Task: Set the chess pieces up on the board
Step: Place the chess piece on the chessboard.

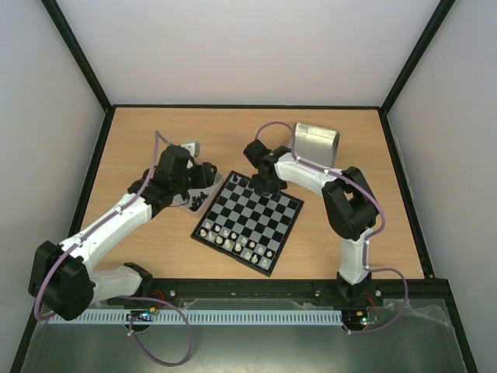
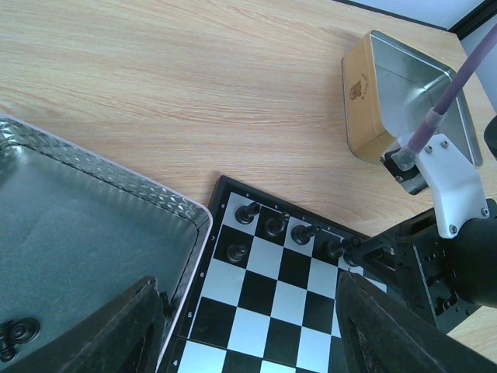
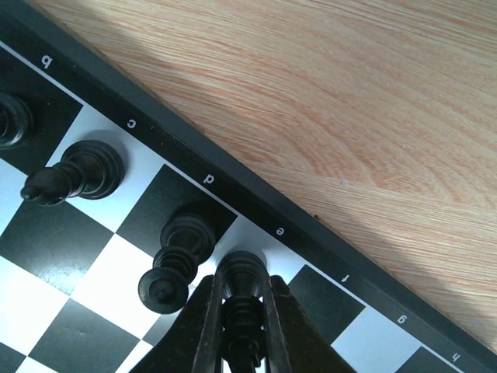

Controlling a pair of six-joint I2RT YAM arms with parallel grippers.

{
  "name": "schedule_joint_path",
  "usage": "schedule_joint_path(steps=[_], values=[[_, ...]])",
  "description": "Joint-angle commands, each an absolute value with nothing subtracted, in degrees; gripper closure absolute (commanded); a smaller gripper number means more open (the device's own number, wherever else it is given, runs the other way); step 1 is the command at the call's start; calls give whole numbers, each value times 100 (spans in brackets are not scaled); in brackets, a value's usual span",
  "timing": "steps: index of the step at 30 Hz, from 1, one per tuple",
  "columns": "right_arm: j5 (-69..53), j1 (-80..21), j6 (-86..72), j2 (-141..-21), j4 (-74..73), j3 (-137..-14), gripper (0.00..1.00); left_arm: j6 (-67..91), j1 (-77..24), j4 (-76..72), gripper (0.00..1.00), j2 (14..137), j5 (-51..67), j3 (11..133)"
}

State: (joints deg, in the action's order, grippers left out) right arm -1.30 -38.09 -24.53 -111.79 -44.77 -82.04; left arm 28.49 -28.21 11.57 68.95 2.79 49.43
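Right fingers (image 3: 289,334) pinch piece (image 3: 241,273) — neighbour (image 3: 180,247) beside, rim (image 3: 245,205) near

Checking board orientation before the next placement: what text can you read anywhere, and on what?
"b c d e f g h": file letters on the rim of the board, right wrist view, seen turned.
"7 6 5 4": rank numbers on its side rim, left wrist view.
Emblem on the tan tin: too blurred to read.
Top view: nothing legible.
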Motion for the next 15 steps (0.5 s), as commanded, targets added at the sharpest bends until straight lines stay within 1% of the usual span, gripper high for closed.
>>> schedule_joint_path(steps=[1,6,8,11,15], values=[[46,-3779,-2408,-11340,-4394,-8175,87,2855,-2795,1211,37,6925,308,4909],[0,-3779,-2432,-11138,-4479,-8213,74,2856,-2795,1240,37,6930,325,4905],[-28,-3779,-2446,-11003,-4512,-8215,70,2860,-2795,1248,37,6924,325,4918],[-113,-3779,-2464,-10766,-4577,-8193,67,2889,-2795,1249,37,6926,342,4906],[-91,-3779,-2518,-10490,-4650,-8094,67,2932,-2795,1252,37,6943,365,4905]])
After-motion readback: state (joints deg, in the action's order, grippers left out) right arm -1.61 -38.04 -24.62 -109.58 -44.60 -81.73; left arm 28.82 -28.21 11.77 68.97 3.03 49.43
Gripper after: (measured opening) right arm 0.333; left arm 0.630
